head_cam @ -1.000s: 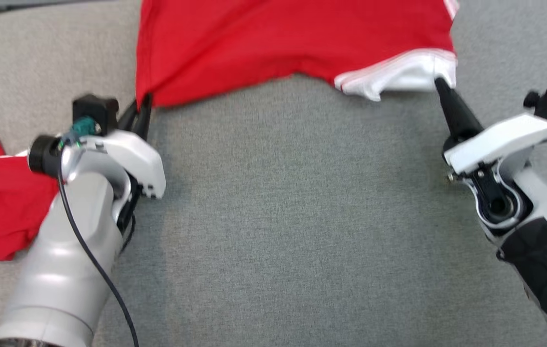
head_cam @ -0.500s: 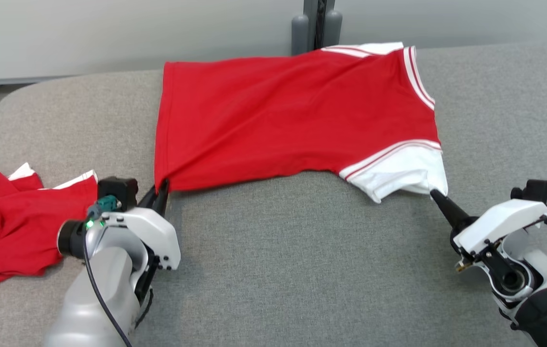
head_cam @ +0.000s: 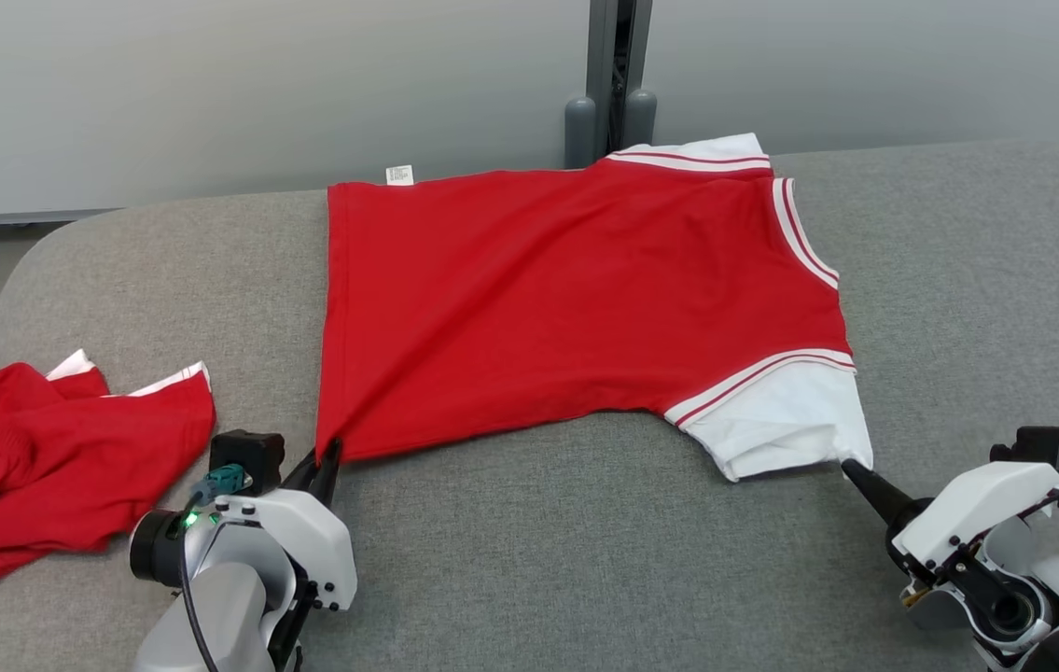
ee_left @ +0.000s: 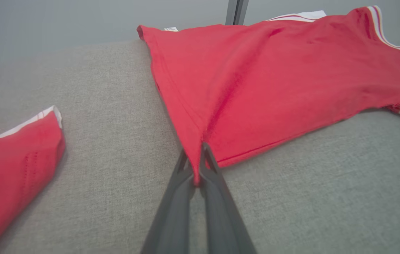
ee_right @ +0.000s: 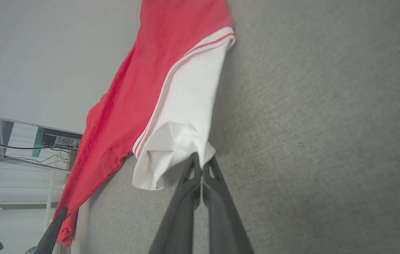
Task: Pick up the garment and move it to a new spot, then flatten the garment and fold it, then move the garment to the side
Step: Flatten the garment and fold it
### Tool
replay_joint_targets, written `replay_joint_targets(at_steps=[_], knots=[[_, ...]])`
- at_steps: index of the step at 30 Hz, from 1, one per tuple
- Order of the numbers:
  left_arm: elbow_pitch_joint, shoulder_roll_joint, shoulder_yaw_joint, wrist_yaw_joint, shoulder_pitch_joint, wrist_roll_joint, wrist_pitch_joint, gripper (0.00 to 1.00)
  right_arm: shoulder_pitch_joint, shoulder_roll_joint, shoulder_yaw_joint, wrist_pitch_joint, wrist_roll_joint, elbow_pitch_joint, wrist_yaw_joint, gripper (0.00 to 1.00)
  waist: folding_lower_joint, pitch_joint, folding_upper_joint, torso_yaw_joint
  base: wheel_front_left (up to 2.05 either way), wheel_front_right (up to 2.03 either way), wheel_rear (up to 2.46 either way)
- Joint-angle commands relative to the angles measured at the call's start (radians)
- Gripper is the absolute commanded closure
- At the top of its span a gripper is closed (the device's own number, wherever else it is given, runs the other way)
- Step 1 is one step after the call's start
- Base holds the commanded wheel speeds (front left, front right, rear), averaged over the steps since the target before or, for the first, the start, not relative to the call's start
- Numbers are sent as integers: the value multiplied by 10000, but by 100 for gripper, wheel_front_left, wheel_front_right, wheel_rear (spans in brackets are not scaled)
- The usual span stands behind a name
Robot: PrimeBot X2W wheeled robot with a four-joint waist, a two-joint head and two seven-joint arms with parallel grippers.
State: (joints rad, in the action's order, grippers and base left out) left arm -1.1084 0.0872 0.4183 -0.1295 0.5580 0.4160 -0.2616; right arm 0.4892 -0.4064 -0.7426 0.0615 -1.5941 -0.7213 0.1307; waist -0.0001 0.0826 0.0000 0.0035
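One broad grey surface (head_cam: 585,541), woven and softly padded, carries a red jersey shirt (head_cam: 566,299) with striped white trim. The shirt is spread mostly flat toward the far edge (diagonal creases cross it). A second red garment (head_cam: 53,448) lies crumpled at the left edge. The left gripper (head_cam: 328,457) pinches the shirt's near hem corner, and the right gripper (head_cam: 851,467) pinches its near white sleeve (head_cam: 781,420). Folding and setting aside look undone.

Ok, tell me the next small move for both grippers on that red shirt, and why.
Probably draw both grippers slightly apart and toward the robot: the left gripper pinches the shirt by its hem corner, the right gripper its white sleeve, and a diagonal crease runs up from the left corner.
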Motion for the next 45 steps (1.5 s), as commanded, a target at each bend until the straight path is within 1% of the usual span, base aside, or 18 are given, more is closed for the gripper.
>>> replay_joint_targets(at_steps=[1, 6, 11, 19, 22, 31, 36, 40, 45], knots=[[86, 101, -27, -15, -125, 50, -32, 100, -128, -75, 37, 24, -62, 28, 1, 100, 1, -22, 0, -11, 0, 0, 0], [583, 246, 2, -6, -601, -157, -32, 100, -531, -169, 77, -4, -130, 98, 1, 100, 1, -138, 0, 11, 0, 0, 0], [1329, 306, -113, 260, -1251, -409, -32, 100, -974, -265, 144, -168, -187, 582, 1, 100, 1, -310, 0, -48, 0, 0, 0], [2578, 407, -340, 702, -2292, -934, -32, 100, -1793, -911, 92, -131, -57, 1588, 1, 100, 1, -587, 0, -88, 0, 0, 0], [2977, 454, -498, 787, -2592, -1016, -32, 100, -2076, -1218, 181, -36, -199, 2017, 1, 100, 1, -680, 0, -86, 0, 0, 0], [3464, 452, -752, 650, -3279, -1129, -34, 100, -2857, -1925, 266, 518, -742, 3020, 1, 100, 1, -892, 0, -95, 0, 0, 0], [3717, 590, -636, 450, -3714, -1317, -32, 100, -3321, -2193, 260, 575, -987, 3380, 1, 100, 1, -948, 0, -89, 0, 0, 0], [3964, 659, -663, 390, -3983, -1402, -32, 100, -3623, -2345, 254, 564, -1208, 3727, 1, 100, 1, -959, 0, -49, 0, 0, 0], [4254, 800, -794, 340, -4149, -1389, -34, 100, -3830, -2714, 299, 583, -1442, 4193, 1, 100, 1, -942, 0, -25, 0, 0, 0]])
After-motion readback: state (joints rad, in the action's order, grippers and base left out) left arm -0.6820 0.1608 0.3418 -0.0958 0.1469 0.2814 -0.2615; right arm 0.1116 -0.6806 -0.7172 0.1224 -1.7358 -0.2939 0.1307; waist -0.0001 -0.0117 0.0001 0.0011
